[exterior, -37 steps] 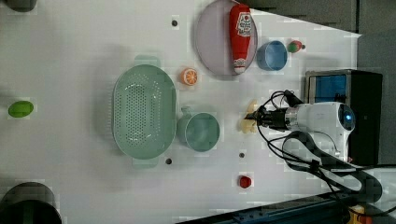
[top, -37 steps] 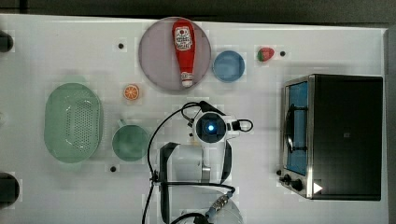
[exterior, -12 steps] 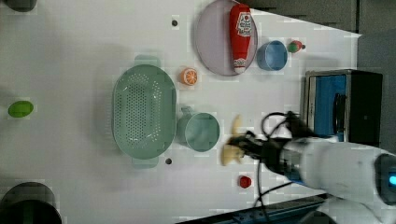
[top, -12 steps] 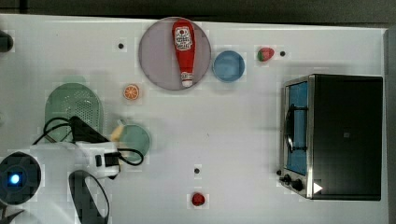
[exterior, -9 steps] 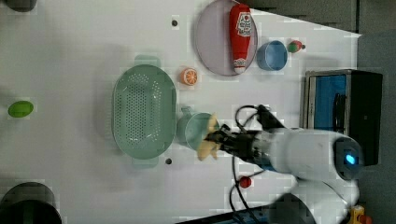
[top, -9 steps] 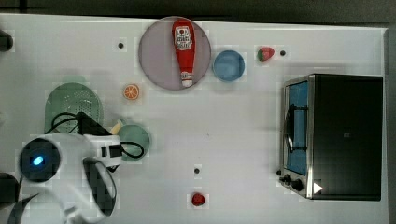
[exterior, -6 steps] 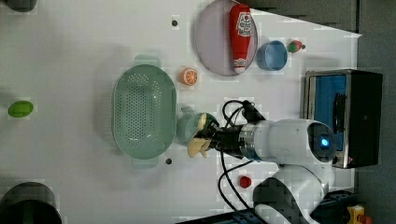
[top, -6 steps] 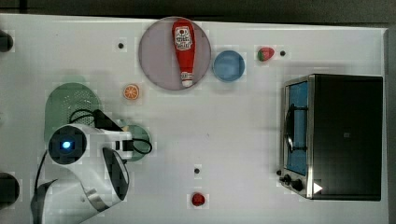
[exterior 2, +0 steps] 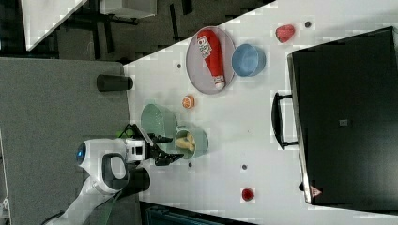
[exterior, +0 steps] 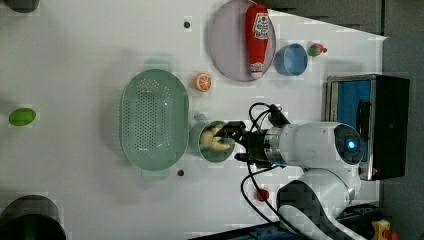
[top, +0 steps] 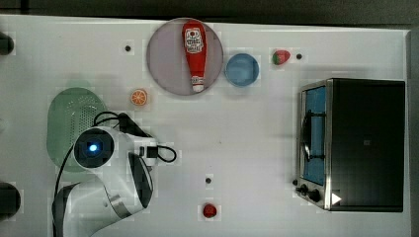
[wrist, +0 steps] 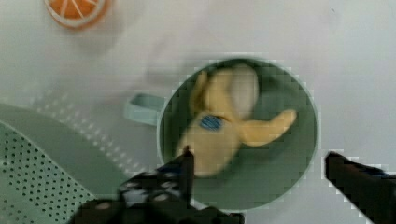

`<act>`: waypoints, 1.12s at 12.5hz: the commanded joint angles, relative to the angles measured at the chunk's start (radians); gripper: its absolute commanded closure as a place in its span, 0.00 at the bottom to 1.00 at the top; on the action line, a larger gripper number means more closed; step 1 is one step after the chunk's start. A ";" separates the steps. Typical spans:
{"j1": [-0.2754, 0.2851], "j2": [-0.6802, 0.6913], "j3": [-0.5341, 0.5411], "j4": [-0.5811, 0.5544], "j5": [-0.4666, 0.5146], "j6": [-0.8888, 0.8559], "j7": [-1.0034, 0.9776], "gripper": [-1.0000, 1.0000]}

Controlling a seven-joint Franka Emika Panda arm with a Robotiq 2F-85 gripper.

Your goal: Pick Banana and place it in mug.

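as gripper [wrist: 257, 163] gapes wide, banana [wrist: 224, 128] in mug [wrist: 285, 186]

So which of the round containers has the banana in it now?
The teal-green mug with the side handle, beside the perforated basket; the banana lies inside. The blue cup by the plate holds nothing.

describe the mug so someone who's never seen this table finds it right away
In the left view, find the big pale green perforated basket. The mug sits just off its right side, a round teal-green cup with a small handle. Unlike the blue cup beside the plate, it holds the yellow banana.
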State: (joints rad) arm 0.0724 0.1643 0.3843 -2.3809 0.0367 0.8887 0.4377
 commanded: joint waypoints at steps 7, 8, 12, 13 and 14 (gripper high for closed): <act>-0.025 -0.260 -0.124 0.137 -0.005 -0.328 -0.074 0.00; -0.029 -0.294 -0.161 0.174 -0.005 -0.401 -0.116 0.00; -0.037 -0.386 -0.329 0.318 -0.006 -0.612 -0.206 0.00; -0.038 -0.402 -0.362 0.346 -0.008 -0.646 -0.227 0.00; -0.039 -0.416 -0.394 0.369 -0.013 -0.673 -0.254 0.00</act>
State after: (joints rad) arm 0.0442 -0.2401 0.0124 -2.0469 0.0112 0.2496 0.2559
